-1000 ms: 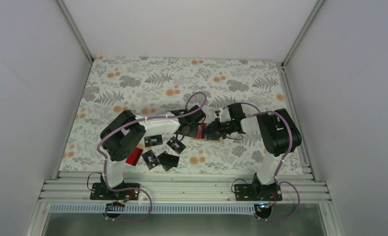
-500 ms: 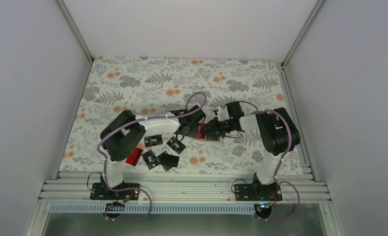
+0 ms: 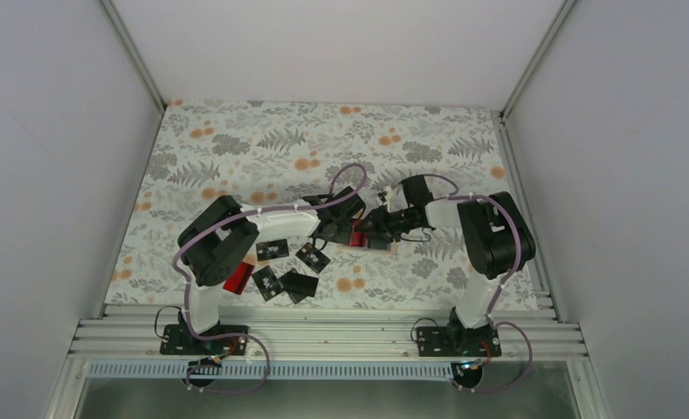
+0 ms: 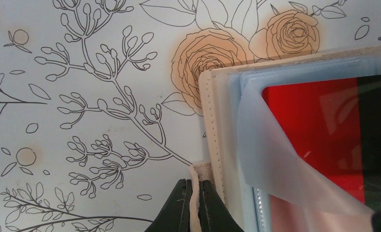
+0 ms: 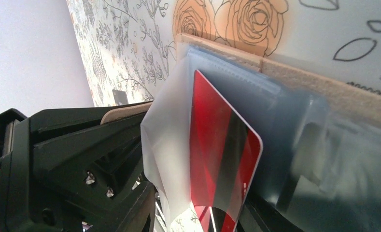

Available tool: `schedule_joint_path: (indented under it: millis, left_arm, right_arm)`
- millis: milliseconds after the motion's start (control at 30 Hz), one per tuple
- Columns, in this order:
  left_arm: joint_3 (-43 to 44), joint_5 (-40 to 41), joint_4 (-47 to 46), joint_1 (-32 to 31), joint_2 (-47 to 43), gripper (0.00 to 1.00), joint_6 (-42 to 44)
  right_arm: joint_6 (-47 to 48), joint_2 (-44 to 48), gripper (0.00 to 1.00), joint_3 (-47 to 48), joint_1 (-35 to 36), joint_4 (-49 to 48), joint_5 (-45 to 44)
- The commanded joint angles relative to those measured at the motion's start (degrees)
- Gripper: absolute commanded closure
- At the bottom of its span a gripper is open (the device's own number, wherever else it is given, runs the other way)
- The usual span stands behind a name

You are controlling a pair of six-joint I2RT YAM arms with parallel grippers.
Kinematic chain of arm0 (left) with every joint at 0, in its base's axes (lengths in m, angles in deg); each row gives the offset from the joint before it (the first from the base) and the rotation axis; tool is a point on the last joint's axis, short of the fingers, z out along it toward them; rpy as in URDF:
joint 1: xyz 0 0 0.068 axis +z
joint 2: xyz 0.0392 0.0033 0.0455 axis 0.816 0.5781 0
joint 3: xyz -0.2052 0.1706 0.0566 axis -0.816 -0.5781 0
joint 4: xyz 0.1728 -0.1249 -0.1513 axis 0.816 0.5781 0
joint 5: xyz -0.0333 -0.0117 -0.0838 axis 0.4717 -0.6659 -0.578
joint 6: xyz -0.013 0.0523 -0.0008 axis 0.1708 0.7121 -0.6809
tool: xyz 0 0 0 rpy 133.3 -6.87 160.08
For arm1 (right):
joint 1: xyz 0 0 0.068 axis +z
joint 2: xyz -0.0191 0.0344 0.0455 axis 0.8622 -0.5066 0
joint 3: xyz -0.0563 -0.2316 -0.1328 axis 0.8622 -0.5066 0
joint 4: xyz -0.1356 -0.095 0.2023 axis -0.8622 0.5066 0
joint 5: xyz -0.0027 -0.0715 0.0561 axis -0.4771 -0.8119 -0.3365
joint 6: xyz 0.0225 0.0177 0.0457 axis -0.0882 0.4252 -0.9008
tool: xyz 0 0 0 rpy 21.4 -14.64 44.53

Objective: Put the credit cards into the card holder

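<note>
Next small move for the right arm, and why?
Probably push the red, black-striped card deeper with the right fingers: it sticks out of the translucent pocket of the tan folding card holder, while the left fingers pinch its edge.

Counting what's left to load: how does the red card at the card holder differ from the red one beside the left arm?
The pocketed red card sits partly in a clear pocket of the card holder; the loose red card lies on the table. The pocketed one shows a dark stripe; the loose one is partly hidden by the left arm. Both are red rectangles.
</note>
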Motion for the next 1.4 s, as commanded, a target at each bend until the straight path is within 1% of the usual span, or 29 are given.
schedule_joint_path:
  millis: [0, 200, 367, 467, 633, 1000, 1167, 1233, 1367]
  left_arm:
    - [-0.64, -0.36, -0.54, -0.17, -0.56, 0.98, 0.15]
    - [-1.14, -0.35, -0.78, -0.23, -1.05, 0.98, -0.09]
    - [-1.58, -0.33, -0.78, -0.18, -1.61, 0.98, -0.16]
    - [-2.09, -0.31, -0.95, -0.19, -2.1, 0.98, -0.28]
    - [-2.8, -0.37, -1.39, -0.19, -2.51, 0.98, -0.55]
    - [-4.09, -0.37, -2.4, -0.23, -3.4, 0.98, -0.42]
    - [-4.54, -0.29, -2.75, -0.18, -3.84, 0.98, -0.46]
    - [-4.8, -0.22, -2.87, -0.17, -4.03, 0.98, -0.46]
    - [-5.15, -0.06, -3.04, -0.18, -4.36, 0.98, -0.59]
  right_arm:
    - [2.08, 3.25, 0.57, 1.55, 0.41, 3.55, -1.22]
    - [2.74, 5.47, 0.45, 1.62, 0.35, 4.86, -2.3]
    - [2.75, 5.85, 0.31, 1.98, 0.4, 5.19, -2.74]
    - [2.7, 5.65, 0.26, 2.22, 0.52, 5.32, -2.91]
    - [2.19, 4.63, 0.24, 3.25, 2.14, 5.55, -3.36]
    - [1.16, 2.62, 0.23, 5.27, 5.32, 6.57, -6.06]
    - [3.29, 2.7, 0.21, 7.46, 5.44, 9.97, -8.53]
    - [4.15, 3.42, 0.2, 8.39, 5.44, 11.57, -9.84]
    - [4.83, 5.34, 0.12, 9.11, 5.45, 13.08, -10.31]
